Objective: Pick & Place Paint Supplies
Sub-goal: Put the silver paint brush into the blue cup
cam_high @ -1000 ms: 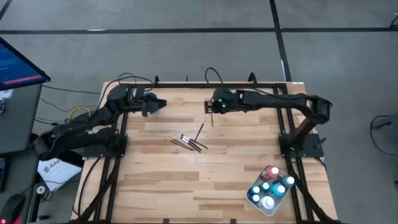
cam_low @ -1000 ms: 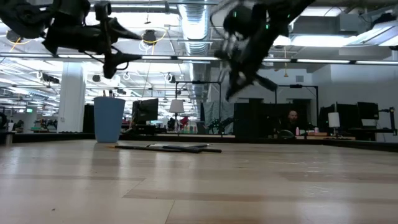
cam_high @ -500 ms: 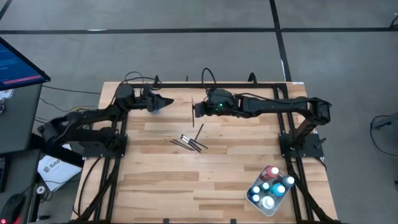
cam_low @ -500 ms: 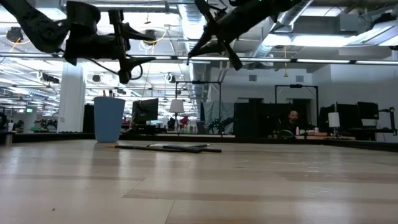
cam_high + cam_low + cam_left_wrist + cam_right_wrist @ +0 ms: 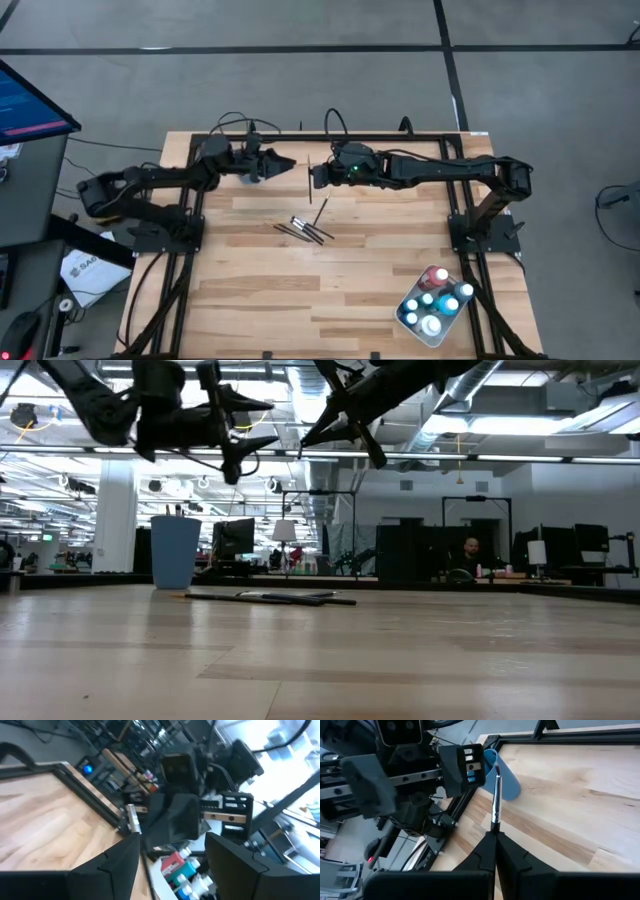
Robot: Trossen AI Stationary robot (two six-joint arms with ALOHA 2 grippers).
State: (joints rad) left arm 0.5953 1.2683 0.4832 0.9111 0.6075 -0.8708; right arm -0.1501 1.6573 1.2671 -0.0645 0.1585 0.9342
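Note:
My right gripper (image 5: pixel 314 176) hovers over the far middle of the table, shut on one thin dark paintbrush (image 5: pixel 495 802). My left gripper (image 5: pixel 288 163) is open, raised just to its left, fingers pointing at the brush without touching it. In the left wrist view the brush's metal ferrule (image 5: pixel 132 818) shows beyond my open fingers. Five or so paintbrushes (image 5: pixel 306 229) lie flat on the table's middle. The blue cup (image 5: pixel 175 551) stands near the far left, under my left arm. Several paint bottles (image 5: pixel 433 300) stand in the white tray (image 5: pixel 408 318) at the near right. My right gripper pinches the paintbrush by its dark handle (image 5: pixel 493 829) between the two fingertips (image 5: pixel 485 851), reaching level from the table's right. The brush is lifted clear and tilted (image 5: pixel 350 415); its ferrule and bristle end (image 5: pixel 497 770) stick out past the fingers.
A black metal frame (image 5: pixel 330 137) runs along the table's far edge and down both sides by the arm bases. The tray sits at the near right corner. Bare wood (image 5: pixel 300 300) fills the near half of the table. Beyond the table, a person sits in the room (image 5: pixel 470 550).
My right gripper moved toward the table's left with the brush and turned, so the brush, which hung below it, now slants upward; it then held still. My left gripper travelled right from above the blue cup toward the brush, staying open.

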